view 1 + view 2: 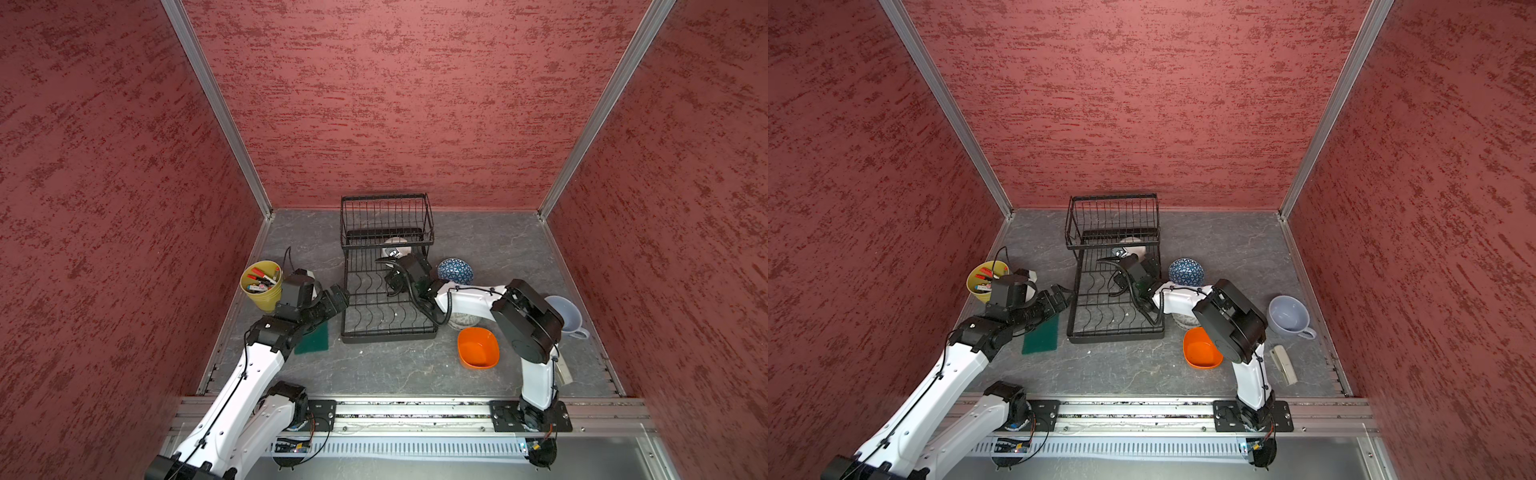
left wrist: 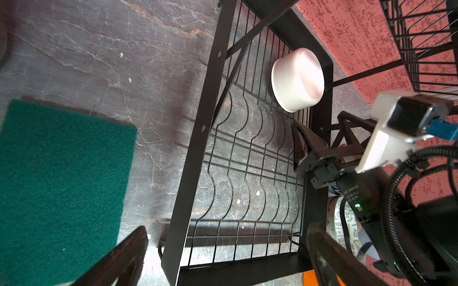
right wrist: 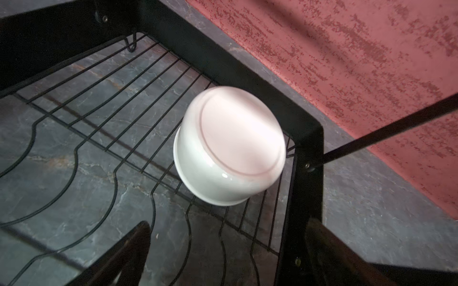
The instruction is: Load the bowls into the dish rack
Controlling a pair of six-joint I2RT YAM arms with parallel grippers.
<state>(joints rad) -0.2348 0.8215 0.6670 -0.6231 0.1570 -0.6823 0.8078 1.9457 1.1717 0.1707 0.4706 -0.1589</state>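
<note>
Grey stone-veined sheet covers the table (image 1: 395,374), matt and flecked with pale crumbs, boxed in by three rough, red stippled walls (image 1: 395,104) joined with aluminium strips. Behind the right pincer (image 1: 388,274), back along its arm, sits a glossy orange bowl (image 1: 478,347) with rounded corners. Next comes a speckled patterned bowl (image 1: 463,320), half hidden under the forearm, and a rounded blue lattice bowl (image 1: 455,271) lies just beside the wrist. Under the wrist of the left pincer (image 1: 343,297) lies a fuzzy green scouring pad (image 1: 313,338). Both pincers gape wide and grip nothing, the left at the side of the black wire dish rack (image 1: 388,334), the right over its tray. Just ahead of the right one, a smooth white bowl (image 3: 230,146) rests upturned and tilted in the tray's far corner, under the raised basket.
</note>
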